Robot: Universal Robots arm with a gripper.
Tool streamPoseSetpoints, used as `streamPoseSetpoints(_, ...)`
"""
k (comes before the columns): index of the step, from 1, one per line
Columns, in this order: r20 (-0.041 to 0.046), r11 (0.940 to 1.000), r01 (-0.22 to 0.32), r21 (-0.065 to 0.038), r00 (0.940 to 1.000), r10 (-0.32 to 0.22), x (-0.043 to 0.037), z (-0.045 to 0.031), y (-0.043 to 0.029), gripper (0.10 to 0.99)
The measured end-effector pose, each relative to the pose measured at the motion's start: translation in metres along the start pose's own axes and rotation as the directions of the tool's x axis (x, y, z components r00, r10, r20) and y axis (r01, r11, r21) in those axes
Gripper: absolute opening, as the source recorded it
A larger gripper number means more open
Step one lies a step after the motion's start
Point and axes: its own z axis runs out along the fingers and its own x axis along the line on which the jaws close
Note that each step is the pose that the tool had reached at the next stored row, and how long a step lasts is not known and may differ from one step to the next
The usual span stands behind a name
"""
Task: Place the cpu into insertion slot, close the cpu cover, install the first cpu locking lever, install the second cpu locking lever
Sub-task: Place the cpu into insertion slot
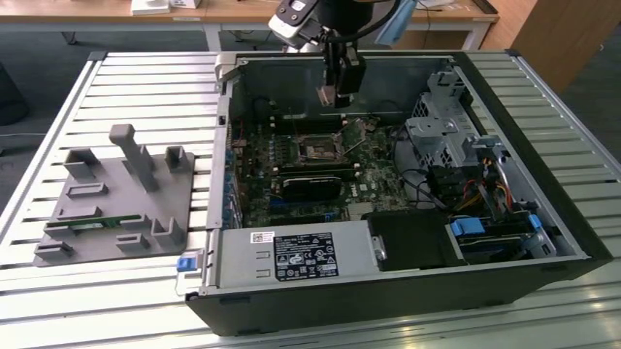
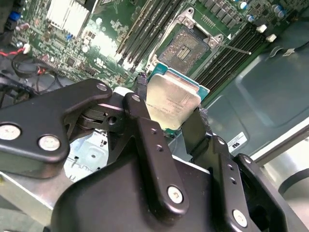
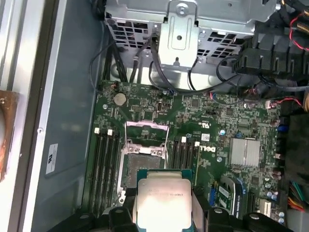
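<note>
A slatted metal counter [image 1: 145, 80] carries an open computer case [image 1: 388, 305] lying on its side. Above the board, the jaws are closed on the cpu [image 2: 173, 99], pinching two opposite edges and holding it in the air over the insertion slot [image 2: 186, 47], not yet seated. I'd judge the chip light, stiff and slick, with a delicate underside, so an edge grip suits it. It is small, flat and square, with a pale silvery face and a green rim. The cpu cover [image 3: 146, 124] stands open at the slot's edge.

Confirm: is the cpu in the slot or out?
Out. The gripper grips the cpu above the board; the slot is empty.
</note>
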Motion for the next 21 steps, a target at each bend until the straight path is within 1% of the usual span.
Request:
streamPoseSetpoints(4,0.0023,0.9997,-0.026,0.0,0.9997,0.026,0.0011,0.0038,-0.001,0.537)
streamPoseSetpoints(13,0.0023,0.9996,-0.028,0.0,0.9996,0.028,0.0018,0.016,-0.0033,0.537)
streamPoseSetpoints(21,0.0023,0.9996,-0.028,0.0,0.9996,0.028,0.0021,0.025,-0.0042,0.537)
